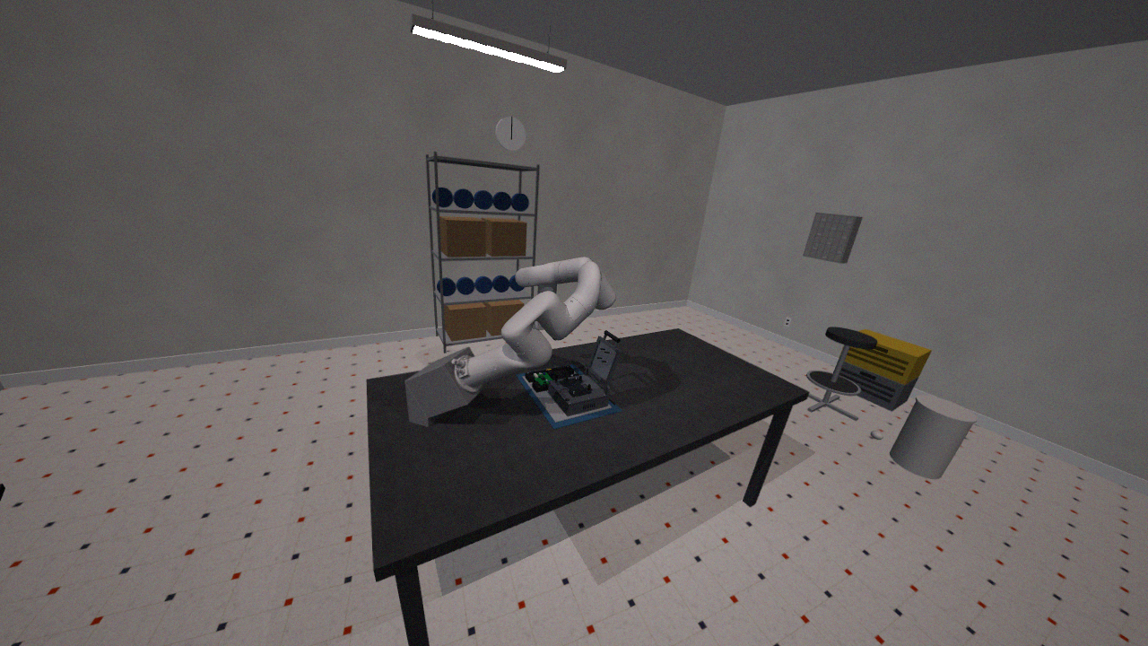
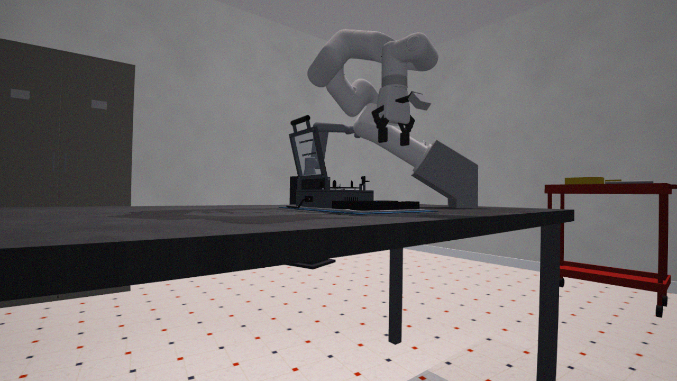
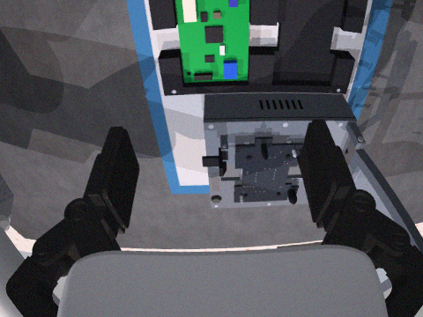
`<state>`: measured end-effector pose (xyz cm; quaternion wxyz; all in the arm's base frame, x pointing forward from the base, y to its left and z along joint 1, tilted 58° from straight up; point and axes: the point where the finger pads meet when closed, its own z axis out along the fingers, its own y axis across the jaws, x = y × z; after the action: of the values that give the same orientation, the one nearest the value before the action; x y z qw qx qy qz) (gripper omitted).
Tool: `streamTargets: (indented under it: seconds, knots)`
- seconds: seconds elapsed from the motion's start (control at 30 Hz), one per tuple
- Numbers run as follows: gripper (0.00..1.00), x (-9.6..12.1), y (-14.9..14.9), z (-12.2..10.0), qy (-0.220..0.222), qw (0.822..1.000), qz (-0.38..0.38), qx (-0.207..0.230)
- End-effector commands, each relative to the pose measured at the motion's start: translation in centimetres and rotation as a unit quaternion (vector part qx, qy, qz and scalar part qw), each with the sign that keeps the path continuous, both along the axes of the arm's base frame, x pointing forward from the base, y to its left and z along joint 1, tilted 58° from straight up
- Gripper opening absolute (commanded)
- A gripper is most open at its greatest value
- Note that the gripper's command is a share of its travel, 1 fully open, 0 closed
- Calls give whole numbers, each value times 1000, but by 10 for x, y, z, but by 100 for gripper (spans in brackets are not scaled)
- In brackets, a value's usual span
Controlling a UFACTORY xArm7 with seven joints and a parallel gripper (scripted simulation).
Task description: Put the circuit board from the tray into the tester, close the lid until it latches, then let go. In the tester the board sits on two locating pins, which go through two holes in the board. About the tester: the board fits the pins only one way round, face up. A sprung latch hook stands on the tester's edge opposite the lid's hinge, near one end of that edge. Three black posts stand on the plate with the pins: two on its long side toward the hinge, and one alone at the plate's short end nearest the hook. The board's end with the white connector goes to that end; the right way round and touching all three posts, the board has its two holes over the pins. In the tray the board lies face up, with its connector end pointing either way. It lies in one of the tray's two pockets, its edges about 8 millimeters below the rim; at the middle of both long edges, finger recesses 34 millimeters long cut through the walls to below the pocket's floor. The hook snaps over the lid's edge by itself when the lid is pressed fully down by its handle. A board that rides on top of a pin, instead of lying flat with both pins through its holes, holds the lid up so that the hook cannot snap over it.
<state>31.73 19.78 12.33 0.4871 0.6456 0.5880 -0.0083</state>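
The green board lies face up in the left pocket of the black tray, in the wrist view. A white block shows toward its far end, which is cut off. The other pocket is empty. The tester is beside the tray, its plate bare. Its lid stands open, handle up. The hook is opposite. Posts show; one seems hidden behind a finger. My gripper is open and empty, above tester and tray.
A mat with a blue border lies under tray and tester on the dark table. The raised lid stands at the tester's right in the wrist view. A red cart stands beyond the table.
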Motion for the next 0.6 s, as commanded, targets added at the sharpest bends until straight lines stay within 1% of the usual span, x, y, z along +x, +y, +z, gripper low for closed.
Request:
streamTargets:
  seconds: [0.0,0.2,0.27,0.4,0.57]
  knots:
    - [100,27,-15,-26,-1,1000,2,2]
    - [100,64,-42,-62,-1,1000,2,2]
    - [100,64,-42,-62,-1,1000,2,2]
    - [100,80,-53,-78,-1,1000,2,2]
    - [100,89,-59,-86,-1,1000,2,2]
